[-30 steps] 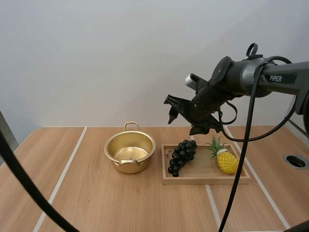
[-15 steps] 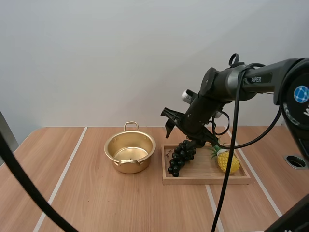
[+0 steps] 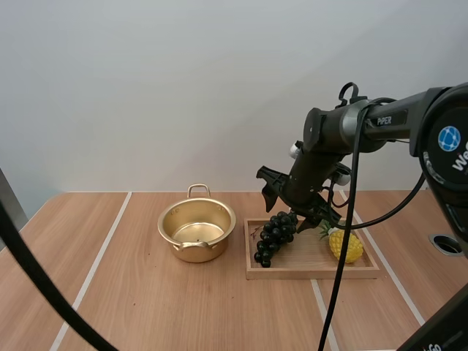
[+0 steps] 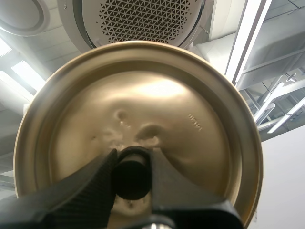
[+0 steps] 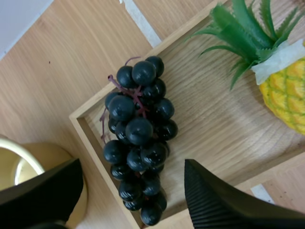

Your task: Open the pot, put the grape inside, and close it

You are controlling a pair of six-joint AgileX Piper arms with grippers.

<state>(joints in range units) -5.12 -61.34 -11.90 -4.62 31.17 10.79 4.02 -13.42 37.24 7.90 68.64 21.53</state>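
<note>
The gold pot [image 3: 196, 230] stands open on the table, left of a wooden tray [image 3: 307, 269]. A dark bunch of grapes [image 3: 275, 235] lies at the tray's left end. My right gripper [image 3: 292, 208] hangs open just above the bunch's upper end. In the right wrist view its two fingers [image 5: 224, 200] stand wide apart over the grapes [image 5: 138, 133], with the pot's rim [image 5: 14, 162] beside them. My left gripper [image 4: 132, 162] is shut on the black knob [image 4: 131, 176] of the gold lid [image 4: 157, 105], which is held up facing the camera.
A toy pineapple [image 3: 344, 245] lies at the right end of the tray, close to the grapes; it is also beside them in the right wrist view [image 5: 286, 95]. A round hole [image 3: 447, 243] sits in the table at the far right.
My right arm has come down and drawn slightly right, bringing the open gripper from well above the tray to just over the grapes. Pot, grapes and pineapple have not moved.
</note>
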